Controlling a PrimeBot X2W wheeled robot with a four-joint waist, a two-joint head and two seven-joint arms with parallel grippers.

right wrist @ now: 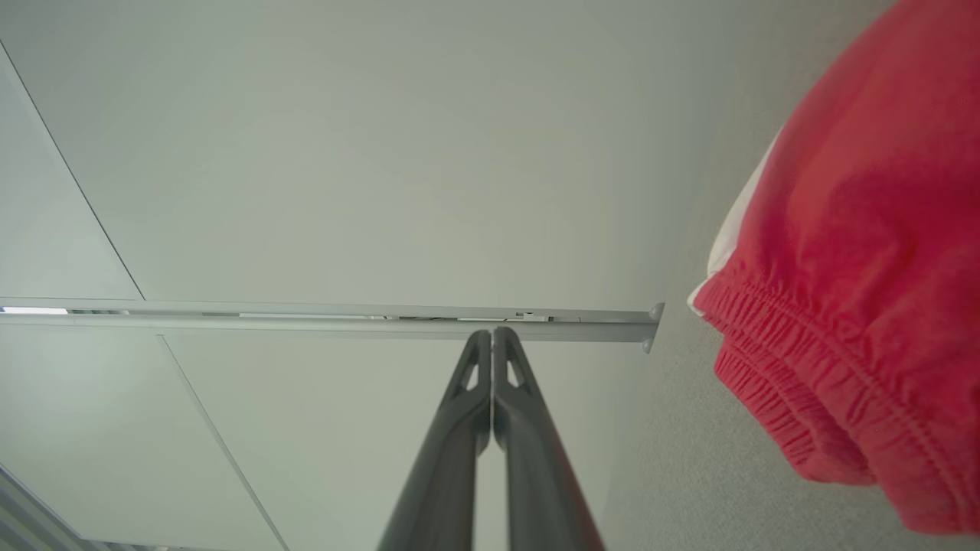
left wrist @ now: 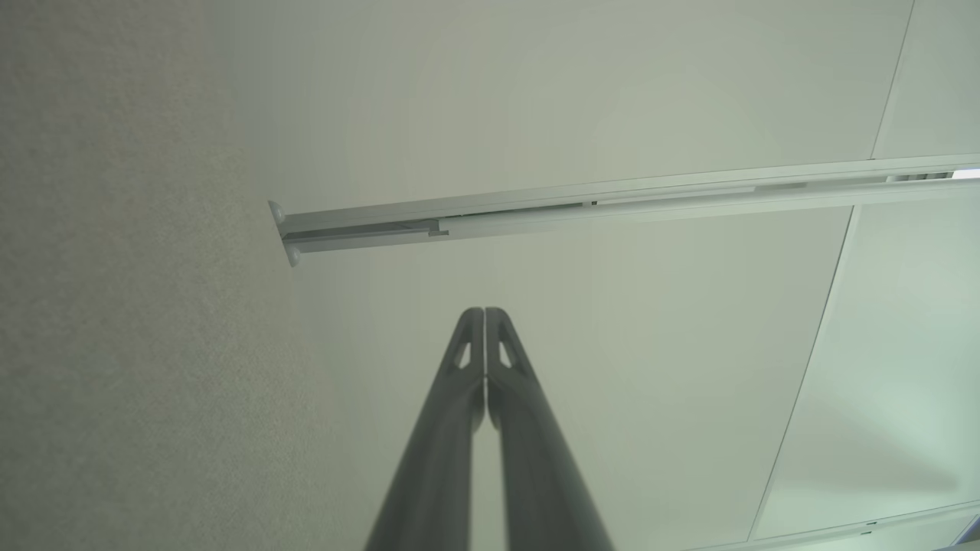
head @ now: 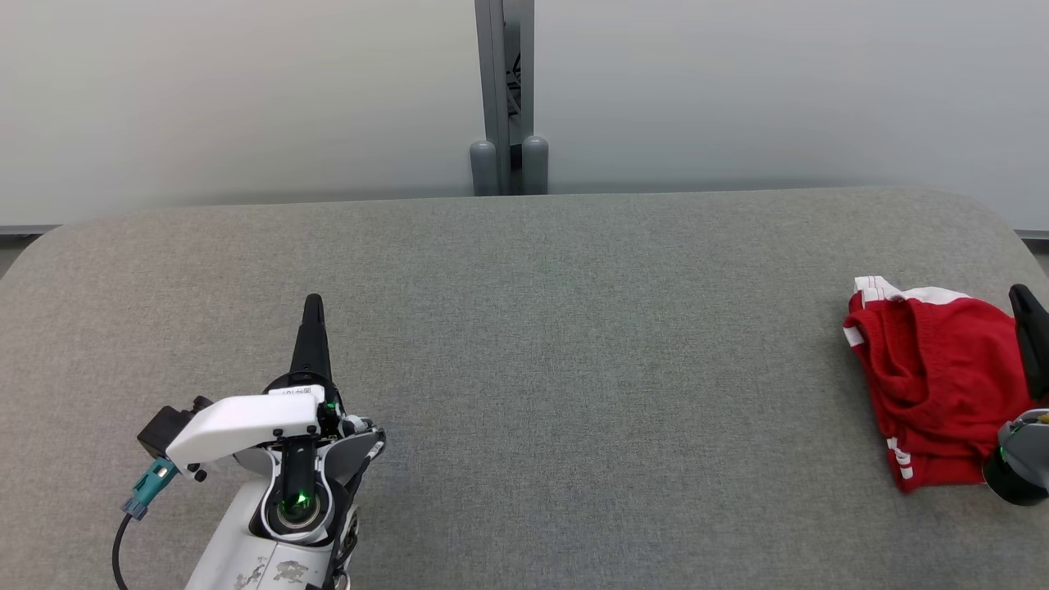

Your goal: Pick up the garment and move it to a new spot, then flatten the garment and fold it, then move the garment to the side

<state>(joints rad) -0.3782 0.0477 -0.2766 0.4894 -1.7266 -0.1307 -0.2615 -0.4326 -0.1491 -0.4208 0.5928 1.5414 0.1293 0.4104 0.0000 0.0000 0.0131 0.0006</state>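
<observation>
The garment (head: 934,377) is a folded pair of red shorts with white trim, lying on the grey table (head: 574,328) at the far right. Its elastic waistband (right wrist: 834,360) fills the right side of the right wrist view. My right gripper (head: 1021,297) is shut and empty, hovering beside the garment's right edge, partly cut off by the picture's edge. Its closed fingers (right wrist: 491,337) point at the wall, not at the cloth. My left gripper (head: 314,303) stands at the lower left, shut with nothing in it; its fingertips (left wrist: 484,314) press together.
A grey vertical post (head: 506,98) with two rounded feet stands behind the table's far edge, against a pale wall. The wide grey cloth surface stretches between the two arms. The table's corners are rounded.
</observation>
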